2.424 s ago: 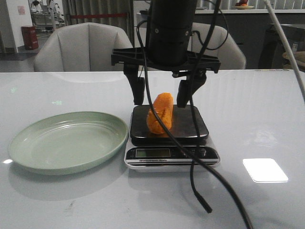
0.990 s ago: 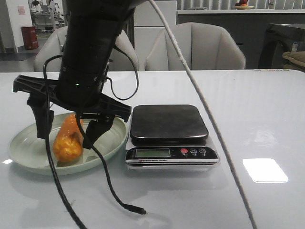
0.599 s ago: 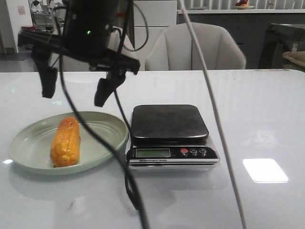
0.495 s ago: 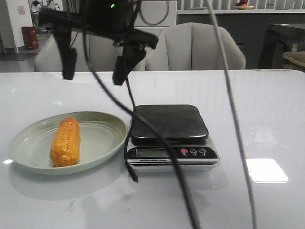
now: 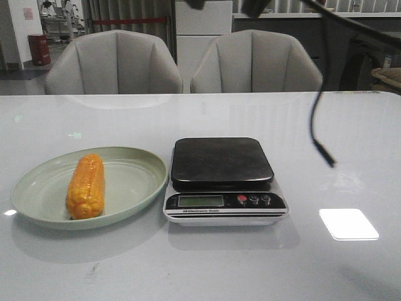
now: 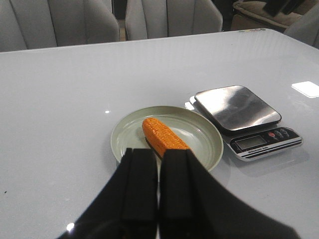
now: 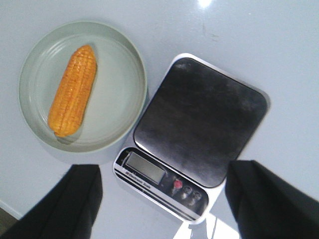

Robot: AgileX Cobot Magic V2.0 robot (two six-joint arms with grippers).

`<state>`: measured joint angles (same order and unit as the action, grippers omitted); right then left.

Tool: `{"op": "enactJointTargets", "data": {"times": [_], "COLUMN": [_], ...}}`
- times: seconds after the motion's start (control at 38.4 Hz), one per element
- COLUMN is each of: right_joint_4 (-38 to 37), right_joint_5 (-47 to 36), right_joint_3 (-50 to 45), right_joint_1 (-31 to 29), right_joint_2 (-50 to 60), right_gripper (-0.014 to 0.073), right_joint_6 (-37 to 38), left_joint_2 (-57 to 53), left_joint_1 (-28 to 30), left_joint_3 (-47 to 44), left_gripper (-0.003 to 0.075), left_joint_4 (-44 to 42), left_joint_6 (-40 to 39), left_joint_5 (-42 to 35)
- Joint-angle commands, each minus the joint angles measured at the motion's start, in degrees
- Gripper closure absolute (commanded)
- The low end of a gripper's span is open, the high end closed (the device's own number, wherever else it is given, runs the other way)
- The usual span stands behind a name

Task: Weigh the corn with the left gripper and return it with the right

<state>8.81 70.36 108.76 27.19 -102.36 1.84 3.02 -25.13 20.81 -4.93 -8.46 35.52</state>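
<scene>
On plate (image 5: 131,182): corn (image 5: 86,185) lengthwise front-to-back | left tool (image 6: 158,186) closed | right tool (image 7: 159,199) wide

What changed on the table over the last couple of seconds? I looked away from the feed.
The corn went from the scale platform left into the green plate, carried by the right gripper, which let go. That gripper then rose out of the front view and hangs above the scale, jaws wide open. The scale and plate did not move. The left gripper shows shut, clear of the corn.
</scene>
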Motion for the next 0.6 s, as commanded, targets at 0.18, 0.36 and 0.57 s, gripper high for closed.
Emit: {"op": "enactJointTargets", "data": {"times": [0.18,0.36,0.57], "right_joint_4": [0.16,0.05,-0.02], "right_joint_5": [-16.24,-23.87,-33.49], "right_joint_3": [-23.3,-39.14,-55.02], "right_joint_1": [-3.52,-4.45,-4.45], "right_joint_2": [22.8,34.46,49.49], "right_gripper": [-0.0013,-0.0013,-0.0013], "right_joint_6": [-4.55,-4.93,-4.93], "left_joint_2": [0.82,0.82,0.82], "left_joint_1": [0.1,0.1,0.1], "left_joint_3": [1.53,1.53,1.53], "left_gripper": [0.0596,0.0596,0.0596], "left_joint_4": [-0.15,-0.15,-0.15], "left_joint_6": [0.02,0.02,0.02], "left_joint_5": [-4.68,-4.68,-4.68]}}
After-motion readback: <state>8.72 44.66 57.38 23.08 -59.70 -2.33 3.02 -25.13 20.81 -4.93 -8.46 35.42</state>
